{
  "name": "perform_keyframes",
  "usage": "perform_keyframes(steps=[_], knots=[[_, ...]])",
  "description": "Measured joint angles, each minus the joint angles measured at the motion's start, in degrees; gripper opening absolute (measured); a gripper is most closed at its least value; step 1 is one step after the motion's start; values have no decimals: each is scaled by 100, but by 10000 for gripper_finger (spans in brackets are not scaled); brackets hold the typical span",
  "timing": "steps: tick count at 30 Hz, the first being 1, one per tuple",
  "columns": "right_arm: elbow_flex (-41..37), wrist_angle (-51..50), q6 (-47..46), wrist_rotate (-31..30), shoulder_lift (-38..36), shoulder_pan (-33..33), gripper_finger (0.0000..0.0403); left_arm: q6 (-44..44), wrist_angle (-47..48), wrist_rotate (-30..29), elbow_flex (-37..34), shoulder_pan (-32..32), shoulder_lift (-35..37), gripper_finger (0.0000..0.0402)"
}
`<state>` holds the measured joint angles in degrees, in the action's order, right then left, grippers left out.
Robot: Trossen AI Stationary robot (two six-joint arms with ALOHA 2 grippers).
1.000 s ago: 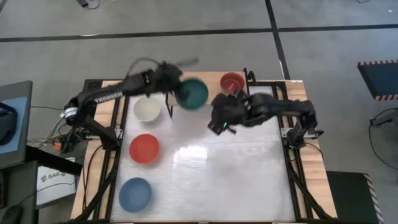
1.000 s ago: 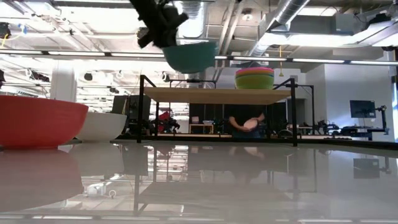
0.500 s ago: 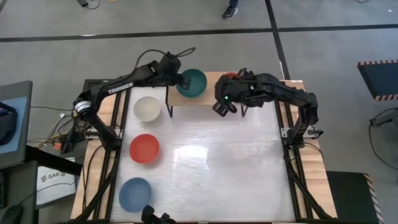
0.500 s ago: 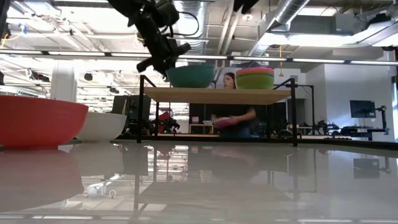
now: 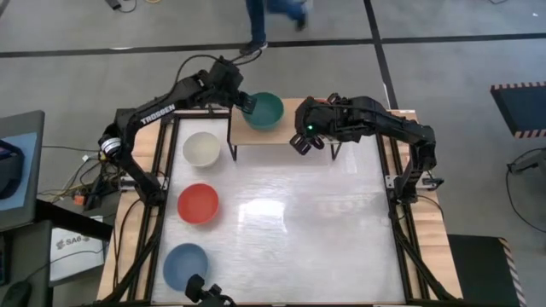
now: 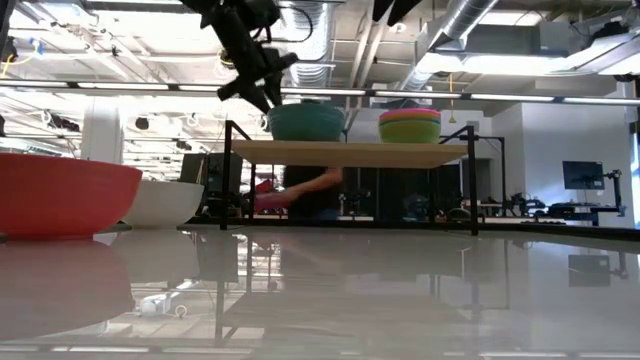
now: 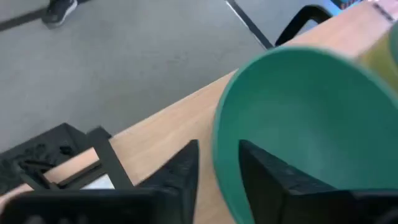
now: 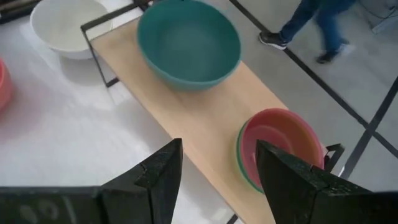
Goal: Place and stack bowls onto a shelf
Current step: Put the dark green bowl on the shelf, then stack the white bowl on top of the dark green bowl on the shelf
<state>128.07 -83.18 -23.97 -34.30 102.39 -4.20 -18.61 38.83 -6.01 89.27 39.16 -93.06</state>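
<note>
The dark green bowl [image 5: 266,112] [image 6: 307,122] stands by its base on the left part of the light-wood shelf [image 5: 256,135] [image 6: 350,152]. My left gripper [image 5: 248,104] [image 7: 219,149] is open at the bowl's left rim, one finger inside and one outside, with a strip of wood showing beside the outer finger. A stack of smaller bowls [image 8: 280,146] [image 6: 410,125], pink on top of lime green, sits on the shelf's right part. My right gripper [image 5: 300,143] [image 8: 219,146] hovers open above the shelf's near edge, touching nothing. My left gripper comes slanting down from the table's left over the dark green bowl's rim [image 7: 219,134]. Its inner finger [image 7: 267,177] lies close to the inside wall; whether it touches, I cannot tell. The bowl stands upright on the shelf.
Along the table's left side stand a white bowl [image 5: 201,148], a red bowl [image 5: 198,203] and a light blue bowl [image 5: 185,264]. The shelf's black legs [image 5: 232,147] stand near the white bowl. A person [image 5: 273,13] walks on the floor beyond the far edge.
My left gripper carried the dark green bowl toward the far edge and down; the bowl went from lifted clear to standing on the shelf's left part. My right gripper moved from over the table's middle toward the far edge, up to the shelf.
</note>
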Motion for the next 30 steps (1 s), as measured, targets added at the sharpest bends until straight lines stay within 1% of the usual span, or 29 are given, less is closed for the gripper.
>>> perform_keyframes(steps=[2,6,8,10,13,16,18,24,27,30], knots=[[0,107,0,6,0,-64,228,125,237,-53,244,12,24,129],[-2,26,-4,100,0,-167,228,503,754,-395,659,92,192,175],[-2,-113,-11,98,0,-201,228,733,1012,-296,657,239,376,189],[-9,-207,-10,94,0,-269,228,805,1203,-79,505,453,592,195],[-137,-128,-33,142,0,-355,228,685,1421,8,-8,806,932,194],[-283,-120,-107,144,9,-399,228,459,1430,-252,-763,1036,1238,187],[-310,-163,-109,149,9,-407,228,194,1425,-306,-1305,1162,1372,183],[-310,-153,10,146,9,-381,228,-532,1197,-490,-2543,1419,1426,181],[-310,-196,30,146,9,-379,228,-590,973,-490,-2964,1588,1401,181],[-310,-205,45,144,9,-378,228,-539,981,-487,-3268,1766,1397,181]])
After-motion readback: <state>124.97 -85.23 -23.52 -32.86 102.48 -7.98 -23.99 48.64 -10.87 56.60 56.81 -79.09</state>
